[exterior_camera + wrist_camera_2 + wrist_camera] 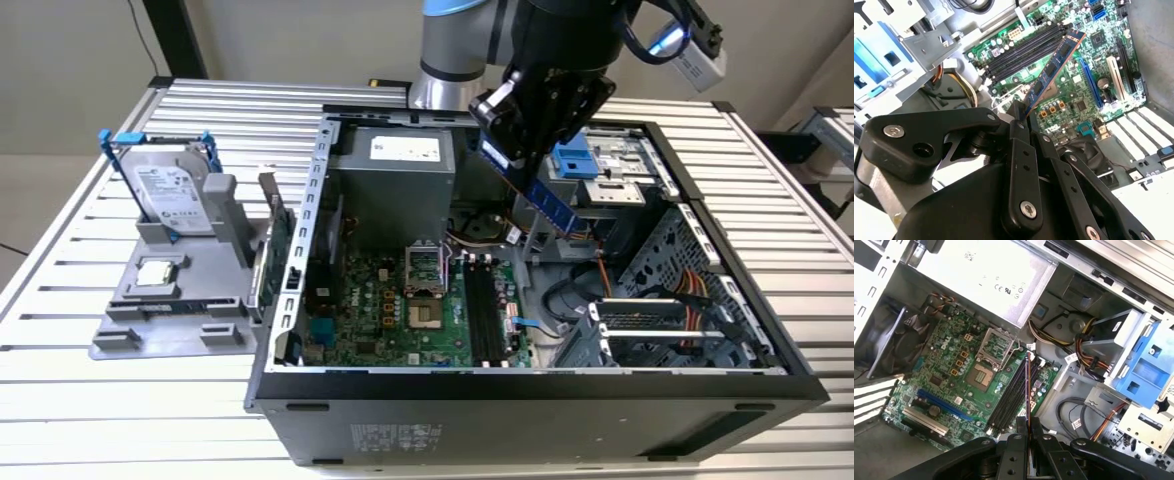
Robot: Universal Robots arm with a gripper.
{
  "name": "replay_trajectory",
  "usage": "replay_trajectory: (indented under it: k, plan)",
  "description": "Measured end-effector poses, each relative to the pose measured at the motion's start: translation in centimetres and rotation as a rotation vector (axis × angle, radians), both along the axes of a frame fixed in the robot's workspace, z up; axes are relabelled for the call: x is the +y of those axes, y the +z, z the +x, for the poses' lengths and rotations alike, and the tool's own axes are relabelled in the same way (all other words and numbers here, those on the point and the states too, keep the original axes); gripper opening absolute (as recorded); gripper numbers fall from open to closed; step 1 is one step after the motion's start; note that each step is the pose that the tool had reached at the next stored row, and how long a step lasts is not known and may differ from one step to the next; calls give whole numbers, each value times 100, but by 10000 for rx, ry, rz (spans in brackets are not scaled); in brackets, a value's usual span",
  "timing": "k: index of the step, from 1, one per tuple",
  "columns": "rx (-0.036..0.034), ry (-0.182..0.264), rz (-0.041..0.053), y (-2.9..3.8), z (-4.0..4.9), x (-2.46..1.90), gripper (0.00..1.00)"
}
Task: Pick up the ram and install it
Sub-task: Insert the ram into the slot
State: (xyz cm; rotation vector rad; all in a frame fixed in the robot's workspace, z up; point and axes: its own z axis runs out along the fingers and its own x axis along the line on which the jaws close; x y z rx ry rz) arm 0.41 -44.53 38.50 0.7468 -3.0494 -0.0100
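Observation:
My gripper (505, 138) is shut on the middle of the ram (547, 198), a long blue stick with dark chips. It hangs tilted above the open computer case (287, 300), over the motherboard's far right part in the exterior view. In the second wrist view the ram (1054, 65) reaches out from the gripper (1020, 116) towards the black memory slots (1024, 55). The first wrist view sees the ram (1028, 385) edge-on, held by the gripper (1028, 424) and at a clear angle to the slots (1011, 395) below. The slots (487, 310) hold no stick.
The grey power supply (394, 185) and a blue drive bay (574, 160) flank the gripper. Coloured cables (687, 300) lie on the exterior view's right. Outside the case, a grey stand (114, 340) carries a hard drive (171, 190) and a square CPU chip (158, 270).

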Motion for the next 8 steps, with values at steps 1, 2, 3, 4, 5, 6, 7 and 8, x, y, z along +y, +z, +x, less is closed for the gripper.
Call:
replay_trajectory:
  k: [1,2,3,4,5,6,7,8]
  plan:
    - [0,-29,0,0,0,0,0]
    - [0,-62,0,0,0,0,0]
    - [0,-93,0,0,0,0,0]
    - [0,-124,0,0,0,0,0]
    - [0,-158,0,0,0,0,0]
    - [0,-188,0,0,0,0,0]
    - [0,-218,0,-1,0,0,0]
    - [0,-250,0,-1,0,0,0]
